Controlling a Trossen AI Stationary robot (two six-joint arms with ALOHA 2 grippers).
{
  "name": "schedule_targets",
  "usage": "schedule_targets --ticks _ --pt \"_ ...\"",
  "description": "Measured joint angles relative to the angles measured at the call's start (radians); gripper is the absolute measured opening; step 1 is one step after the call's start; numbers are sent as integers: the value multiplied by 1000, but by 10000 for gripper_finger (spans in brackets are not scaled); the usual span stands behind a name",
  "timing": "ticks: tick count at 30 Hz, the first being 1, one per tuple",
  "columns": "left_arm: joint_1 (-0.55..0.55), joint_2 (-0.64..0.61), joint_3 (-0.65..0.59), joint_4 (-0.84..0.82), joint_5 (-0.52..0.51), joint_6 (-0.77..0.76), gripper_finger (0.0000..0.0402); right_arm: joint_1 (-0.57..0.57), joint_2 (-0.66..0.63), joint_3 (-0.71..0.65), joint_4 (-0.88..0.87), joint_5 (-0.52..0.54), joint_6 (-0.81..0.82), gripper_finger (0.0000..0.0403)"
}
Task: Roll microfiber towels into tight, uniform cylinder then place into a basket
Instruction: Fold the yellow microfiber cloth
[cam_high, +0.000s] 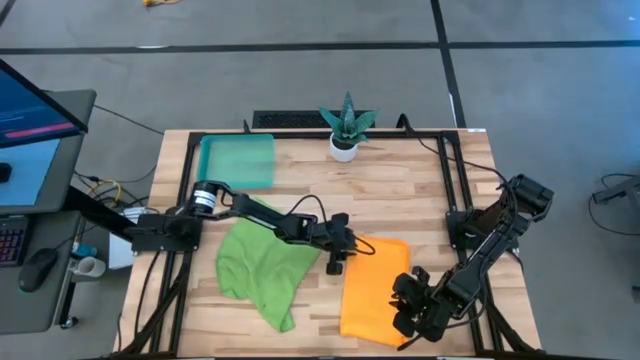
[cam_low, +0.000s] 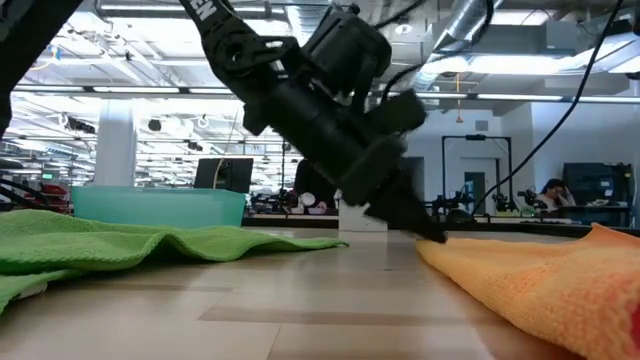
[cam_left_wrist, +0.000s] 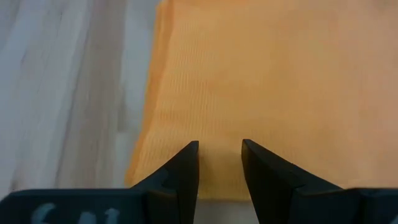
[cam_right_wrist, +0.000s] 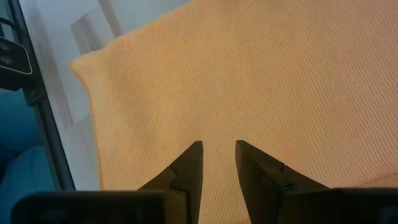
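Note:
The orange towel (cam_high: 375, 290) lies flat on the wooden table, near its front edge and right of the middle. The lime green towel (cam_high: 260, 270) lies crumpled to its left. The teal basket (cam_high: 237, 160) stands at the far left. My left gripper (cam_high: 343, 262) reaches over the green towel. It slants down at the orange towel's left edge (cam_left_wrist: 146, 143), fingers (cam_left_wrist: 186, 162) a little apart. My right gripper (cam_high: 408, 312) stands over the orange towel's near right part (cam_right_wrist: 249, 74), fingers (cam_right_wrist: 189, 158) also a little apart, flat cloth showing between them. My left gripper (cam_low: 435, 236) has its fingertips right at the orange towel's left edge (cam_low: 450, 245), slanting down from the table's left. I cannot tell whether they touch the cloth. My right gripper (cam_right_wrist: 217, 144) points steeply down at the towel near one corner (cam_right_wrist: 84, 62). Whether it touches cannot be told.
A small white pot with a spiky green plant (cam_high: 345, 135) stands at the far edge, middle. A black frame (cam_high: 445, 170) runs around the table's sides. Bare wood (cam_high: 400, 190) lies between the plant and the orange towel. A monitor (cam_high: 35, 130) stands off the table's left.

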Motion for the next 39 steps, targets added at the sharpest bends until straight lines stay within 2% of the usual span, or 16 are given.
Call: schedule_targets --ticks 4,8,19,27,32,39 --pt "0 0 0 -3 -34 -12 114 0 0 0 0 0 0 118" --pt "6 -1 0 -38 -123 -52 114 0 0 0 0 0 0 118" --pt "94 -5 1 -75 -261 -104 114 0 0 0 0 0 0 118" --pt "145 -5 0 -70 -256 -177 114 0 0 0 0 0 0 118" --pt "143 -50 -4 -82 -245 -101 114 0 0 0 -3 0 0 118" --pt "73 -215 -2 -177 -245 52 114 -2 0 0 -8 36 -70 118"
